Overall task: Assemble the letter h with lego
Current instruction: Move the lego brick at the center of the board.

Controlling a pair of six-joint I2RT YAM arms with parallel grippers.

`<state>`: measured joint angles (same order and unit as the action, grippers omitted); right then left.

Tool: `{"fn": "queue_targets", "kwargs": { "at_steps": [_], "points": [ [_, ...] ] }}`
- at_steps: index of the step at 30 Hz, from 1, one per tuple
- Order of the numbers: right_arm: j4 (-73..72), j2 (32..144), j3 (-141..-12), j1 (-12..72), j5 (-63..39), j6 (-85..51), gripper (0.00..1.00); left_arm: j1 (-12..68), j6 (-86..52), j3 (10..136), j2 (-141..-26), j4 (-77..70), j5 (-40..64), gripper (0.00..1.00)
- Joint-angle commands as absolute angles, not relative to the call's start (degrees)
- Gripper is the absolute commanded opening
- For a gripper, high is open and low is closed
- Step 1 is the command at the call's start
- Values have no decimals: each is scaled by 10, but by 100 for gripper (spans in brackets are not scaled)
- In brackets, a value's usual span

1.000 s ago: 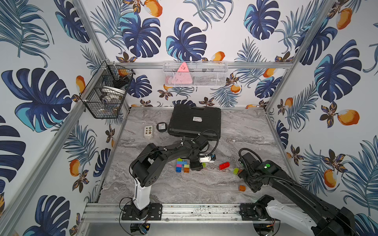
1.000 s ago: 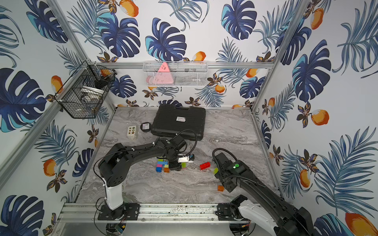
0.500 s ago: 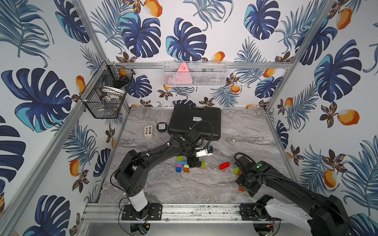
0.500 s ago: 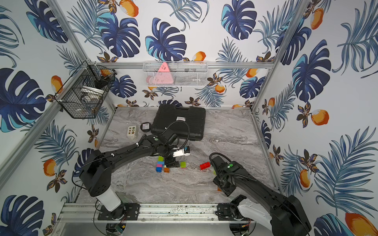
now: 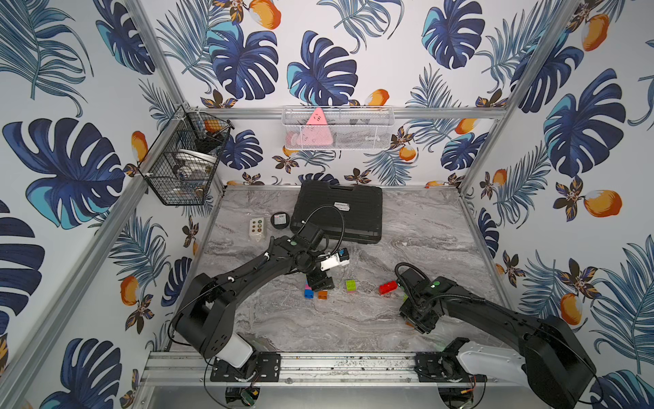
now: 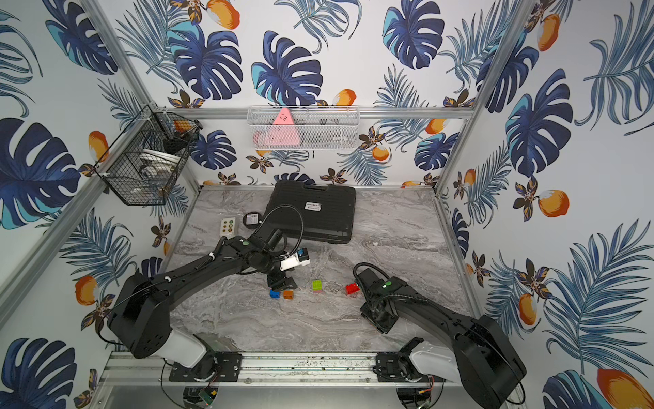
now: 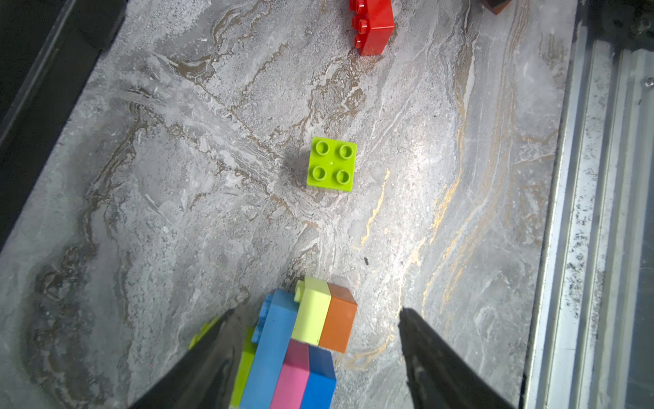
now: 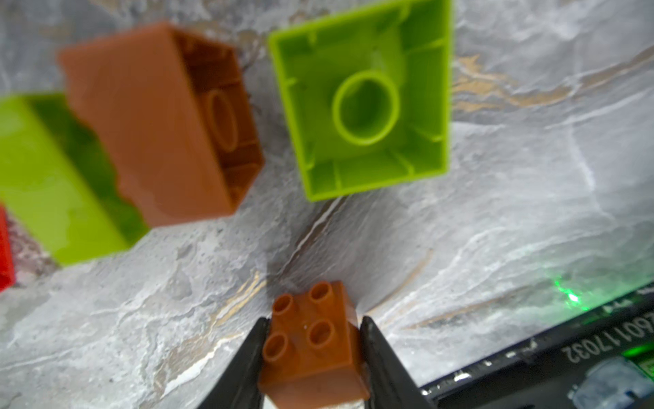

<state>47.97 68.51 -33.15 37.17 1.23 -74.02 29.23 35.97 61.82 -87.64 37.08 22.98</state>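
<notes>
A joined cluster of lego (image 7: 293,354), blue, pink, lime and orange, lies on the marble floor between the fingers of my open left gripper (image 7: 316,311), nearer one finger; in both top views that left gripper (image 5: 320,281) (image 6: 281,283) hovers over it. A lime brick (image 5: 350,285) (image 7: 331,164) and a red brick (image 5: 388,287) (image 7: 373,26) lie loose to its right. My right gripper (image 8: 313,340) (image 5: 412,320) is shut on a small orange brick (image 8: 311,347), studs up, near the front right. Beside it lie another orange brick (image 8: 159,120) and lime bricks (image 8: 364,102).
A black case (image 5: 338,212) lies at the back, with a white button box (image 5: 257,228) and a round black disc (image 5: 280,219) to its left. A wire basket (image 5: 184,159) hangs on the left wall. The metal rail (image 5: 318,364) bounds the front edge.
My right gripper moved to the left, came down over the orange brick and closed on it. My left arm drew back to the left and its jaws opened wider by the cluster.
</notes>
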Motion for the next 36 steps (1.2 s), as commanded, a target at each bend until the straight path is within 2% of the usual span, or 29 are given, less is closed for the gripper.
{"fn": "queue_targets", "kwargs": {
  "at_steps": [1,8,16,21,31,36],
  "points": [
    [460,695,-350,393,11,-735,41,276,364,614,-863,371,262,74],
    [417,785,-437,480,7,-673,43,243,371,607,-844,377,293,74],
    [259,884,-503,558,-19,-494,44,193,383,589,-823,392,345,73],
    [190,894,-478,597,48,-393,44,177,392,570,-805,385,338,73],
    [278,846,-492,635,161,-412,52,164,380,557,-799,367,340,73],
    [346,899,-572,635,181,-545,58,155,374,557,-807,367,345,73]
  ]
}}
